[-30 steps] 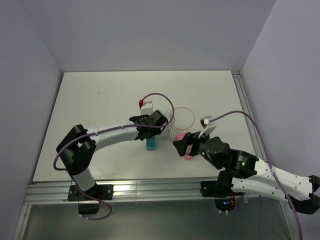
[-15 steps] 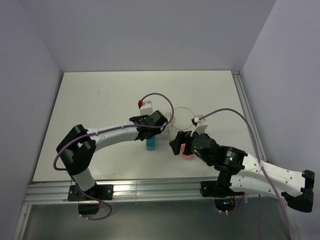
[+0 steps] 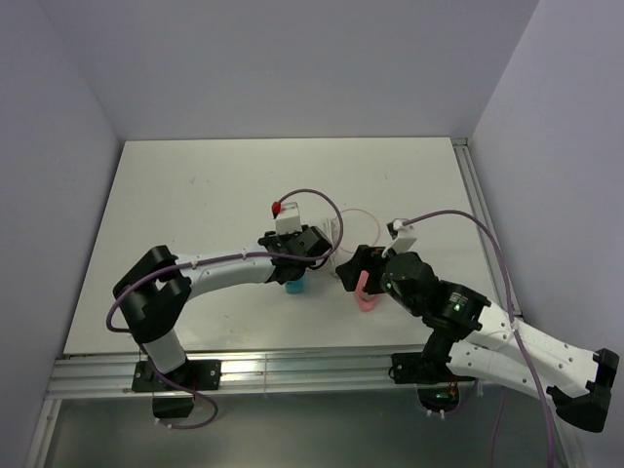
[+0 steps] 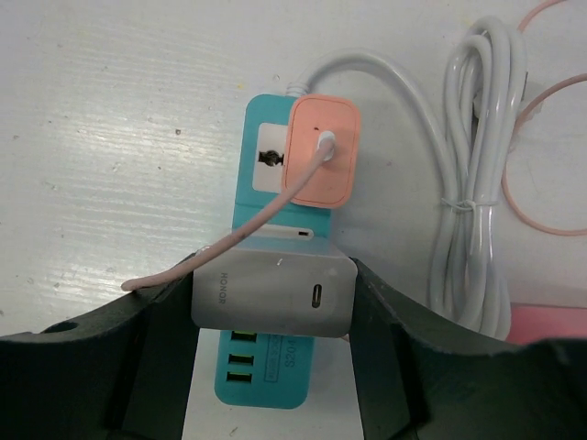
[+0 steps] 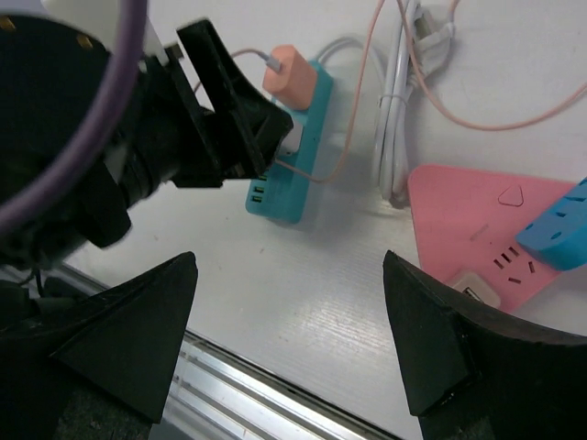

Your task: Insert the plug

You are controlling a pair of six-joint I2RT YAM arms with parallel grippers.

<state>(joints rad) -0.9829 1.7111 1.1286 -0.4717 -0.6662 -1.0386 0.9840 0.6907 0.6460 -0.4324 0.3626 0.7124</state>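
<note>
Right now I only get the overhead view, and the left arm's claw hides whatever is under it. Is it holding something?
Observer: Yes. The left gripper is clamped on a grey rectangular charger block, above a teal plastic power strip.
Operator: Is that strip otherwise bare?
Observer: No. A peach square adapter already sits on it, just beyond the charger.
Operator: And the other claw?
Observer: The right gripper is open and holds nothing; a pink triangular power strip lies ahead of it.
</note>
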